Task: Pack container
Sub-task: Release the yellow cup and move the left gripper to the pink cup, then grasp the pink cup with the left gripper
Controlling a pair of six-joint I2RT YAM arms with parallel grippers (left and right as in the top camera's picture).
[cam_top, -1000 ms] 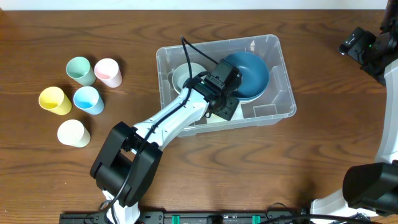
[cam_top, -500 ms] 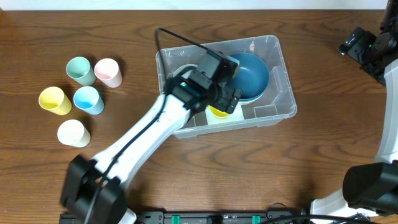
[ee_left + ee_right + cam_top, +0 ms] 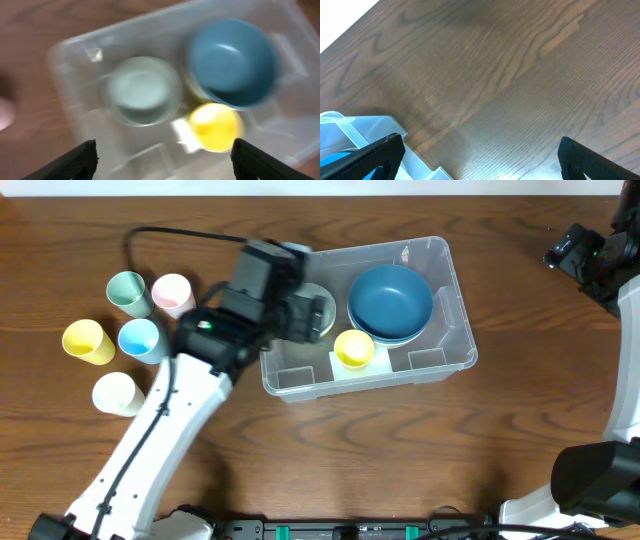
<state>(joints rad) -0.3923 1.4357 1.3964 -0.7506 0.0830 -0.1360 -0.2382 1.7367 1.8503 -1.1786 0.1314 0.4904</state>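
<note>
The clear plastic container stands at the table's middle. It holds a blue bowl, a pale bowl and a small yellow cup. My left gripper hangs above the container's left end, open and empty. The blurred left wrist view shows my left gripper's fingers wide apart above the container, with the pale bowl, the blue bowl and the yellow cup below. My right gripper is at the far right edge, open and empty.
Several cups stand on the table's left: mint, pink, yellow, blue and cream. The right wrist view shows bare wood and a corner of the container.
My left gripper has let go of the yellow cup inside the container, risen and swung left. The right arm has not moved.
</note>
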